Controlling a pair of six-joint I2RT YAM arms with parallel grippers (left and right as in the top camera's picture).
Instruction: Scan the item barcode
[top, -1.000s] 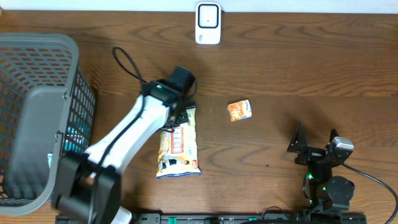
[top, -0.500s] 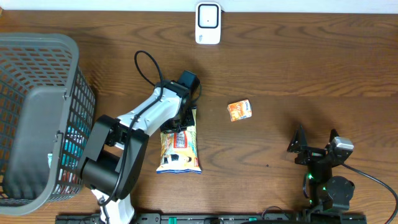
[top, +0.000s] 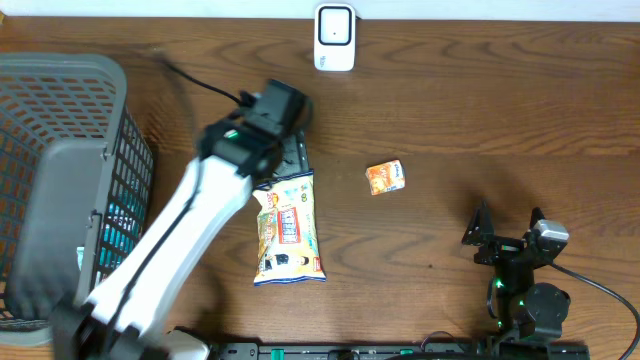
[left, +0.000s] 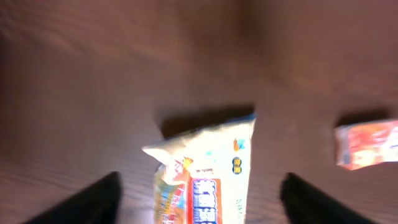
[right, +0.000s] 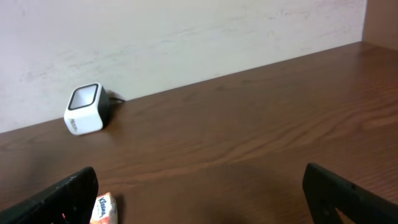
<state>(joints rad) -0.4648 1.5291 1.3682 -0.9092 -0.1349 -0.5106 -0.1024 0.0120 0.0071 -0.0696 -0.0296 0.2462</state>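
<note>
Brown wood-grain table (top: 450, 100) fills the overhead view, and the snack packet (top: 287, 232) lies flat on it a little toward 7 o'clock from the middle, its long side running from 12 to 6 o'clock. The left gripper (top: 290, 158) hangs over the packet's 12 o'clock end on a white arm that reaches in from 7 o'clock (the arm is smeared with motion blur). In the left wrist view, the left gripper's two dark fingers (left: 93, 199) stand spread wide at either lower corner. The packet's yellow-and-white end sits between them, and neither finger appears to touch it, though that view is blurred too. A small orange packet (top: 385, 177) rests apart at about 2 o'clock from the snack packet. The white scanner (top: 334, 37) stands at the table's 12 o'clock edge, well apart from both packets. A grey mesh basket (top: 60, 70) takes up the 9 o'clock side, with something blue showing through its wall, too small to name. The right gripper (top: 505, 235) sits near 4 o'clock, well clear of everything. In its own wrist view, the right gripper's jaws are spread wide with nothing between them, and the scanner is visible far off toward 10 o'clock.
</note>
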